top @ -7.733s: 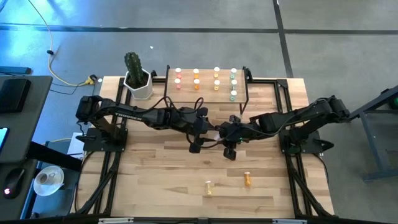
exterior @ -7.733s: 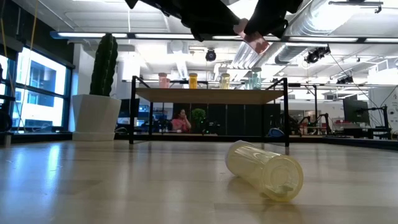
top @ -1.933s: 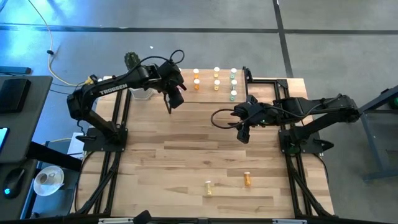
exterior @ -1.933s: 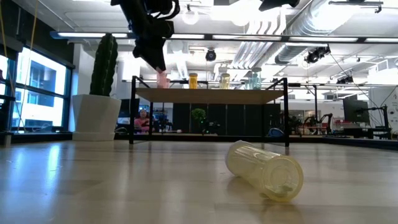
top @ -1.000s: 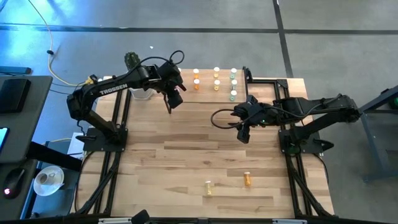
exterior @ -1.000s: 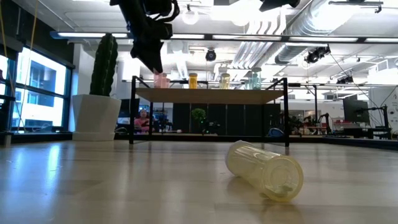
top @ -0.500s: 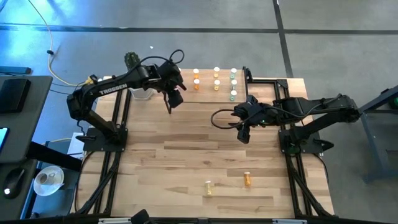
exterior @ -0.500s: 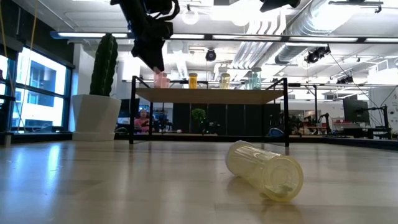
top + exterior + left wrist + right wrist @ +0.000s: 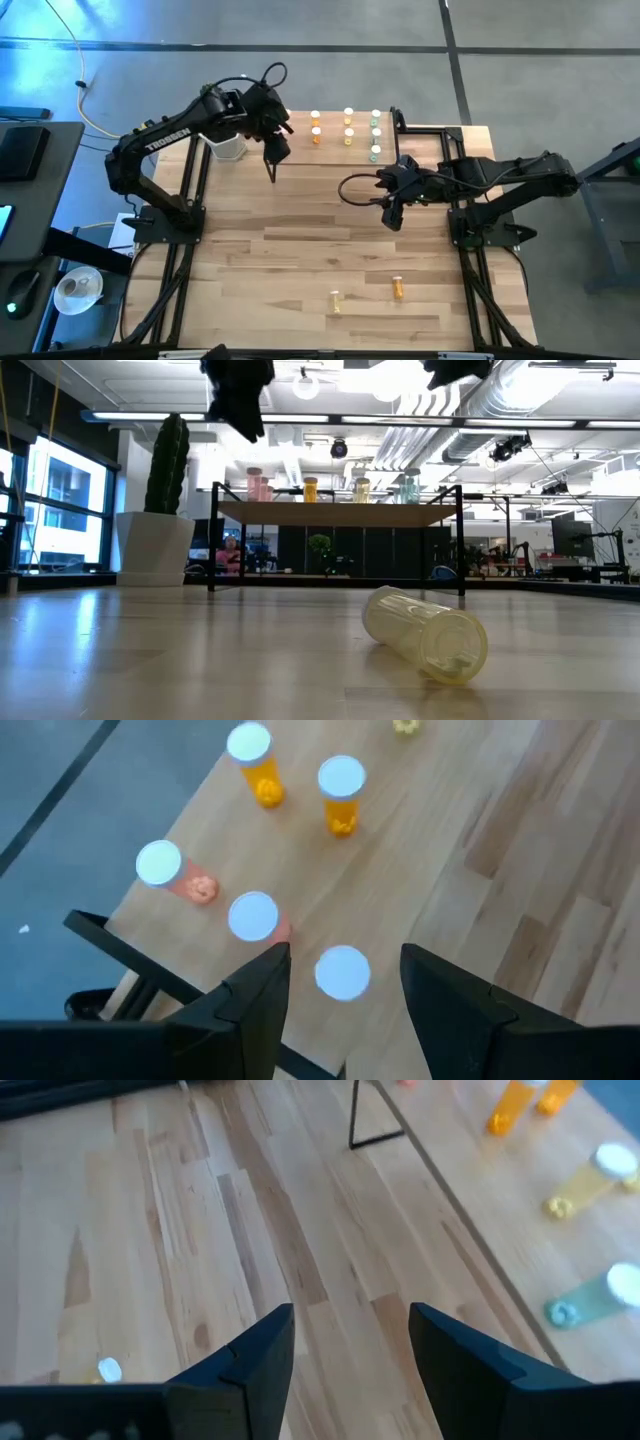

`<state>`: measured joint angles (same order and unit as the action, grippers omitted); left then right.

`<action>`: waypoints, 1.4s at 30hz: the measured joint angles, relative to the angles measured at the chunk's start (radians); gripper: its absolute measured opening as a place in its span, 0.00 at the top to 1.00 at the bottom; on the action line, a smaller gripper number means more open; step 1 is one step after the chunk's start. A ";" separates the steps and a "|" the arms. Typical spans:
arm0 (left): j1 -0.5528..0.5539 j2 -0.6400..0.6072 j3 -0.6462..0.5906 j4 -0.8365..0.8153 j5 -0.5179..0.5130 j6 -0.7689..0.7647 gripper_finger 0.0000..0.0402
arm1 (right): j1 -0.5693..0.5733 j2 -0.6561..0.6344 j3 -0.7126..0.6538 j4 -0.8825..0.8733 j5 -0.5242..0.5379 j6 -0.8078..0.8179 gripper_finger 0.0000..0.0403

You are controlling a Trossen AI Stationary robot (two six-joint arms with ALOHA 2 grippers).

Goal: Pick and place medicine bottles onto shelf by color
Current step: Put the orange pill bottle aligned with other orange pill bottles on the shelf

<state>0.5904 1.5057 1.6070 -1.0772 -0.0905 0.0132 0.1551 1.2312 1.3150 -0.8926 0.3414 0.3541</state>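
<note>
Two grippers hang over open desk: the left gripper sits at the shelf's left front edge, fingers spread and empty, with upright pink and orange medicine bottles just ahead of them. Off to the right, the right gripper hovers before the shelf, fingers parted on nothing. Near the desk's front edge a yellow bottle and an orange bottle lie on their sides, well clear of both.
</note>
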 joint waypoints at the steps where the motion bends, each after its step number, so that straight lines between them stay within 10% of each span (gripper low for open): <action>1: -0.007 -0.010 0.000 -0.001 0.000 0.000 0.55 | 0.000 0.000 -0.009 0.000 0.000 0.012 0.53; 9: -0.129 -0.162 -0.145 0.111 -0.025 -0.052 0.55 | 0.019 0.000 -0.122 -0.011 -0.010 0.171 0.53; 30: -0.531 -0.344 -0.862 1.090 -0.097 -0.267 0.55 | 0.325 0.000 -0.409 -0.006 -0.066 1.004 0.53; 42: -0.633 -0.302 -0.933 1.298 -0.126 -0.299 0.55 | 0.514 0.079 -0.441 0.150 -0.062 1.265 0.53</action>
<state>-0.0425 1.2033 0.6735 0.2206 -0.2169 -0.2855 0.6686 1.3097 0.8738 -0.7424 0.2793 1.6190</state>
